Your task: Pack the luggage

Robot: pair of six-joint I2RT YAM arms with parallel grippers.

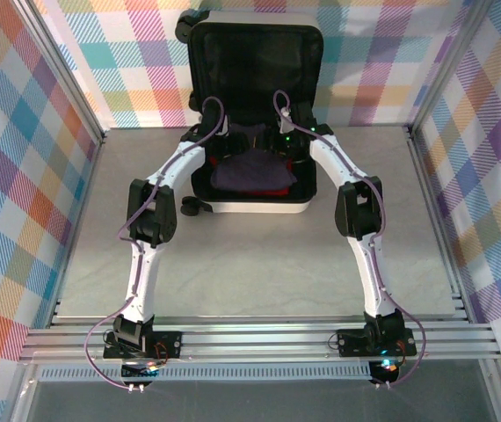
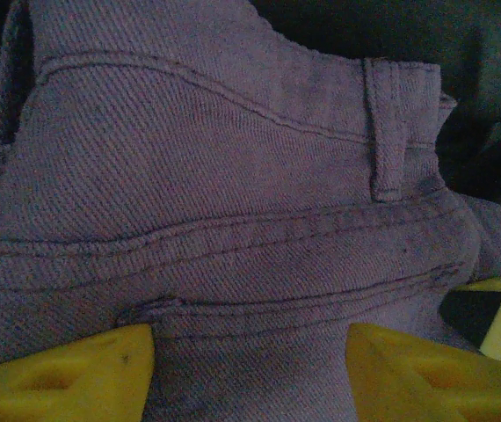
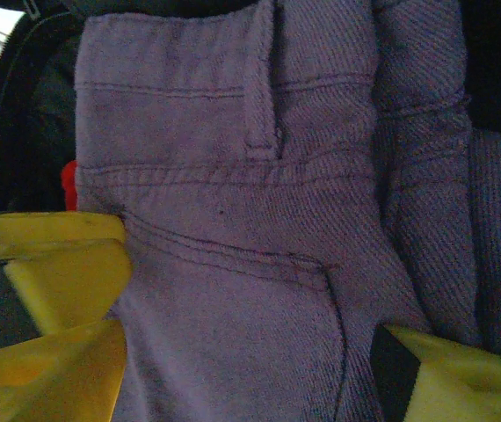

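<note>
The luggage (image 1: 308,204), a white hard-shell case with black lining, lies open at the back of the table, its lid (image 1: 255,61) standing upright. Inside it, folded purple trousers (image 1: 252,171) lie on top of a red garment (image 1: 272,191). My left gripper (image 1: 224,132) reaches into the case's left side. Its yellow fingers (image 2: 75,369) stand apart, low over the trousers' pocket seam (image 2: 233,176). My right gripper (image 1: 293,141) is at the case's right side, open, its jaws straddling flat purple cloth (image 3: 233,176). No cloth is pinched in either gripper (image 2: 250,369) (image 3: 249,343).
Black wheels (image 1: 193,207) stick out at the case's left. Checked walls and metal frame posts (image 1: 101,132) box in the grey table (image 1: 250,264). A strip of red cloth (image 3: 68,185) and black lining (image 3: 31,114) show beside the trousers.
</note>
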